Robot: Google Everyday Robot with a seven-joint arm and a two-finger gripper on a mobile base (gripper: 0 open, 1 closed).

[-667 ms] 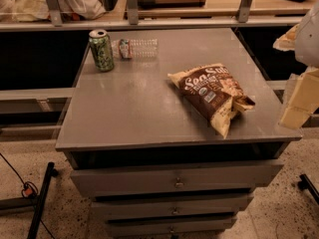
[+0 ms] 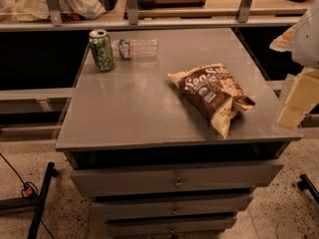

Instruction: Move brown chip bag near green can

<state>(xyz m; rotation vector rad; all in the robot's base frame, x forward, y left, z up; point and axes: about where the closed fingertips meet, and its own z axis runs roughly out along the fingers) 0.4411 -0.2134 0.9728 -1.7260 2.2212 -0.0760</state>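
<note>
The brown chip bag (image 2: 212,94) lies flat on the right half of the grey cabinet top (image 2: 134,113), its dark front with white "Sea Salt" script facing up. The green can (image 2: 101,50) stands upright at the far left corner, well apart from the bag. My gripper (image 2: 298,99), cream-coloured, hangs at the right edge of the view, just past the cabinet's right edge. It is to the right of the bag, not touching it, and holds nothing that I can see.
A clear plastic bottle (image 2: 135,48) with a red-and-white label lies on its side just right of the can. A shelf with a metal rail (image 2: 149,21) runs behind the cabinet. Drawers (image 2: 174,183) are below the top. A dark stand leg (image 2: 40,198) is on the floor at left.
</note>
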